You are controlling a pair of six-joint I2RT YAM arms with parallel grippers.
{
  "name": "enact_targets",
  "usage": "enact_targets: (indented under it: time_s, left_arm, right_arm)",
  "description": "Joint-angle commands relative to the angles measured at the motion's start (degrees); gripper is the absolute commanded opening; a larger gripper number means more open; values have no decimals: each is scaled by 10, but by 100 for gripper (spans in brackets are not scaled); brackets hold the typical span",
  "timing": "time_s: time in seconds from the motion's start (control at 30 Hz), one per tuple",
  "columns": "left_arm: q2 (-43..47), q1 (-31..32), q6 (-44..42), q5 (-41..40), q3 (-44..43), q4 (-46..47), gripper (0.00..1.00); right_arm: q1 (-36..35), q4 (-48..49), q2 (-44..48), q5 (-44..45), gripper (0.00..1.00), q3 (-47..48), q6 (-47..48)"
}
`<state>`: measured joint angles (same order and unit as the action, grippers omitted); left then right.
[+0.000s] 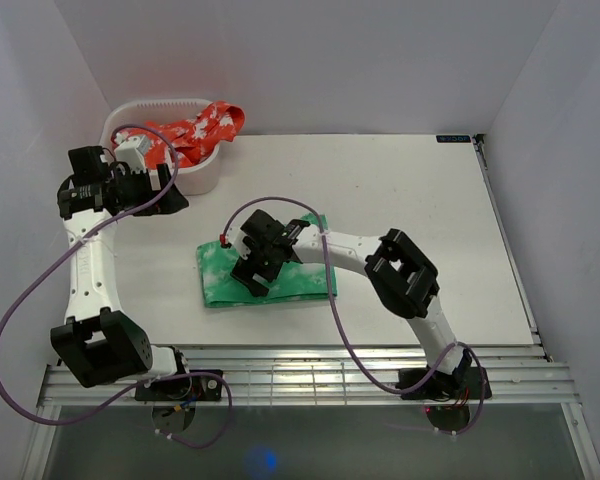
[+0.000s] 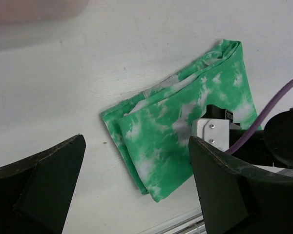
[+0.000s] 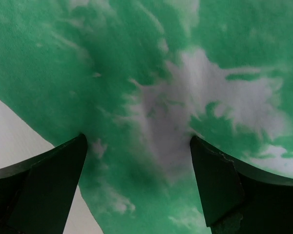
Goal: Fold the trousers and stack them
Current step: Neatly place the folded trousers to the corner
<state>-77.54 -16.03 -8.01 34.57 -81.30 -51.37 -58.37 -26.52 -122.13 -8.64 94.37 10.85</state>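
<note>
Near front edge of table (image 1: 430,200), trousers (image 1: 300,285)

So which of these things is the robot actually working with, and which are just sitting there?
In the job:
the green trousers, folded flat
the right tool, open, just over them
the left tool, open, off to the side

Just lying about:
the white basket at the far left corner
the red patterned cloth in it

r claw (image 3: 136,141) spread wide close over green/white trousers (image 3: 151,97), white table (image 3: 10,131) strip lower left.
</note>
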Motion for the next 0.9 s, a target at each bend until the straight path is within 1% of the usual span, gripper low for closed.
enact_targets:
  time_s: [0.0, 0.07, 0.13, 0.17, 0.2, 0.27, 0.3, 0.37, 0.4, 0.43, 0.47, 0.5, 0.57, 0.6, 0.63, 0.67, 0.7, 0.73, 0.77, 0.8, 0.87]
  left_arm:
    - [10, -3, 9, -22, 5, -27, 98]
    - [11, -3, 1, -17, 5, -29, 98]
    - [11, -3, -3, -16, 6, -29, 98]
    - [10, -4, -4, -11, 6, -29, 98]
    - [9, -4, -8, -8, 6, -29, 98]
    - [6, -4, -8, -5, 6, -29, 98]
    - [5, -4, -8, 0, 5, -29, 98]
    - [5, -5, -9, 2, 6, -28, 98]
    - [6, -5, -9, 5, 7, -25, 98]
    - [7, -5, -10, 7, 10, -24, 98]
    - [9, -7, -10, 8, 11, -22, 98]
    - [11, -7, -10, 11, 11, -22, 98]
    - [14, -6, -15, 13, 12, -20, 98]
    - [17, -7, -16, 14, 12, -19, 98]
    - [18, -6, -16, 16, 12, -19, 98]
    - [19, -6, -17, 16, 11, -19, 98]
    - [19, -6, -17, 17, 9, -21, 98]
    - [20, -6, -17, 16, 6, -22, 98]
    - [21, -7, -17, 16, 1, -22, 98]
    - [24, -7, -18, 14, -1, -23, 98]
    - [32, -6, -20, 7, -4, -24, 98]
  right_arm:
    - [20, -52, -24, 76, 92, 6, 27]
    - [47, -54, -14, 42, 93, -39, 33]
    - [91, -63, -1, 30, 93, -68, 58]
    - [105, -64, 20, 29, 91, -103, 73]
    - [136, -63, 35, 26, 91, -124, 110]
    - [169, -64, 62, 21, 90, -161, 144]
    - [205, -68, 85, 19, 90, -193, 165]
    - [242, -70, 113, 34, 90, -218, 211]
    - [280, -78, 120, 34, 90, -234, 225]
    - [302, -80, 125, 35, 90, -240, 245]
    - [322, -84, 137, 31, 90, -246, 260]
    - [361, -89, 145, 21, 90, -250, 280]
    - [396, -91, 159, 15, 90, -263, 335]
    - [432, -99, 166, 3, 91, -261, 361]
    - [448, -109, 170, -1, 91, -250, 378]
    - [461, -127, 173, -11, 92, -234, 415]
    - [488, -146, 174, -22, 92, -214, 425]
    - [502, -156, 176, -29, 93, -189, 423]
    - [512, -189, 178, -52, 94, -129, 421]
    - [528, -207, 179, -63, 94, -95, 407]
    - [536, -220, 194, -63, 96, -21, 364]
